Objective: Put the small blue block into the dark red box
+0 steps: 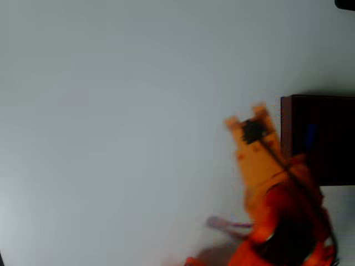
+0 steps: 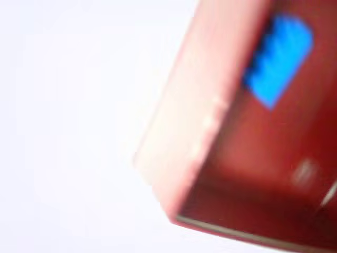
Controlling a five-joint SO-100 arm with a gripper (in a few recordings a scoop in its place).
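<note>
Gripper (image 1: 247, 123) just outside the box's (image 1: 286, 130) near wall, by the table's (image 1: 111, 111) right edge; too blurred to tell its opening. Nothing visibly held. Block (image 2: 279, 58) lies inside box. Judged done: withdraw clear without nudging the wall.
</note>
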